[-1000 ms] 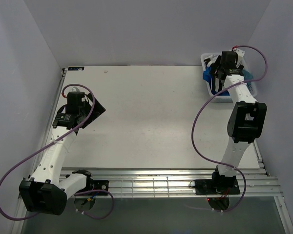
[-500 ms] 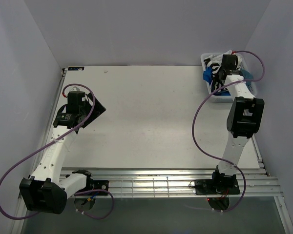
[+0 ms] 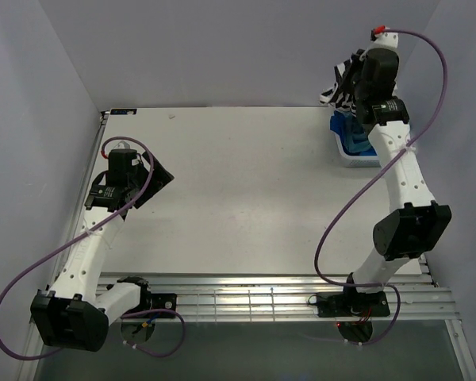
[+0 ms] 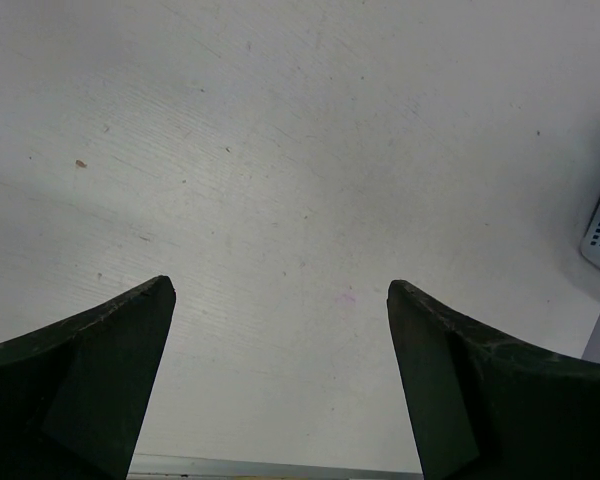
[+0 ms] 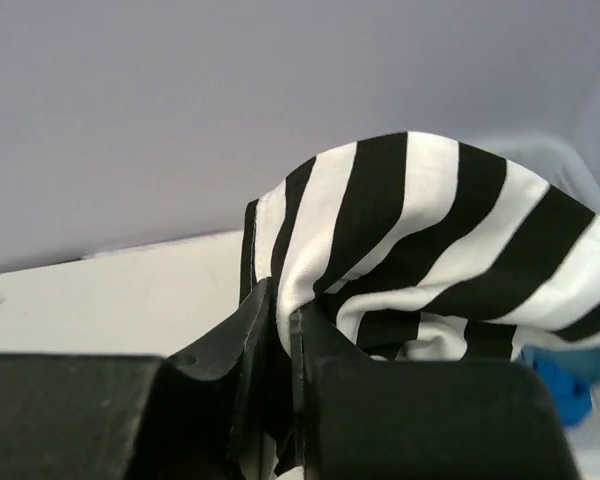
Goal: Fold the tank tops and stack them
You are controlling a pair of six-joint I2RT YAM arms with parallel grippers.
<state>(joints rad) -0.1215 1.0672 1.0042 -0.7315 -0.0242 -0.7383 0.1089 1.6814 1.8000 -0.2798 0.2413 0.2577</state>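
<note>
One top up: striped top (image 5: 420,240), pinched by right fingers (image 5: 250,340) above basket (image 3: 345,155).
Left fingers (image 4: 100,350): spread, idle over surface (image 4: 280,150).
Risk: thin pinch slips; cloth drops back.

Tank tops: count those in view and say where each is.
2. The striped tank top hangs from the right gripper's shut jaws, in the air clear of the basket; a blue tank top lies inside the basket. More may be hidden under it.
</note>
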